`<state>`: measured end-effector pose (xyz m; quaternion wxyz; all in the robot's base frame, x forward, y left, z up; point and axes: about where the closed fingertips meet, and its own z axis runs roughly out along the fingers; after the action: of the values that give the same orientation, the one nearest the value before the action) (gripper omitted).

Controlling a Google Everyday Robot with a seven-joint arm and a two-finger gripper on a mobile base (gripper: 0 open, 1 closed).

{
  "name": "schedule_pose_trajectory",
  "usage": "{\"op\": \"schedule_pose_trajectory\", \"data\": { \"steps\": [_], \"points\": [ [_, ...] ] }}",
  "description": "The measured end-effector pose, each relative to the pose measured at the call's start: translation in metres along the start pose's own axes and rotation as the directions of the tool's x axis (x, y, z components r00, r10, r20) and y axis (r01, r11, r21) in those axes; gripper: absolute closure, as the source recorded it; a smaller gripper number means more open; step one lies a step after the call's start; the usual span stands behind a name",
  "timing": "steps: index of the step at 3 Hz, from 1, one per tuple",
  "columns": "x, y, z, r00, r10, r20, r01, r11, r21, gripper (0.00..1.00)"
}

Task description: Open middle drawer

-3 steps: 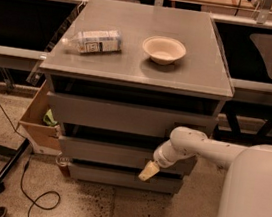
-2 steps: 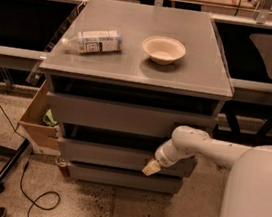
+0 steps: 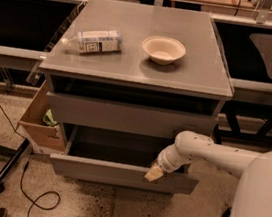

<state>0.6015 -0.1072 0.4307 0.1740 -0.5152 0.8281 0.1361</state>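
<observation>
The grey cabinet (image 3: 124, 116) is seen at the frame's centre. Its middle drawer (image 3: 107, 172) is drawn out at lower centre, showing a plain flat front and a dark, shallow box. The cabinet's lowest part is hidden behind it. The gripper (image 3: 154, 173) is placed at the front's top edge, right of centre; whether it is open or closed cannot be told. Bare floor (image 3: 111, 213) lies below.

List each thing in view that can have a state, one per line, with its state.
Middle drawer: pulled out, open.
Top drawer: pushed in.
Bottle: lying on its side.
Bowl: upright, empty.
Box: open on top.
Gripper: at the middle drawer's front edge.
</observation>
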Motion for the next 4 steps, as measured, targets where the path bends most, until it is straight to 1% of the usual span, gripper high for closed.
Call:
{"op": "schedule_pose_trajectory", "data": {
  "steps": [1, 2, 4],
  "points": [
    [0.011, 0.01, -0.006, 1.0, -0.003, 0.004, 0.003, 0.9999, 0.012, 0.84],
    [0.02, 0.018, -0.008, 1.0, -0.005, 0.006, 0.005, 0.9999, 0.013, 0.61],
    [0.035, 0.037, -0.003, 1.0, -0.014, 0.011, 0.014, 0.9999, -0.007, 0.15]
  ]
}}
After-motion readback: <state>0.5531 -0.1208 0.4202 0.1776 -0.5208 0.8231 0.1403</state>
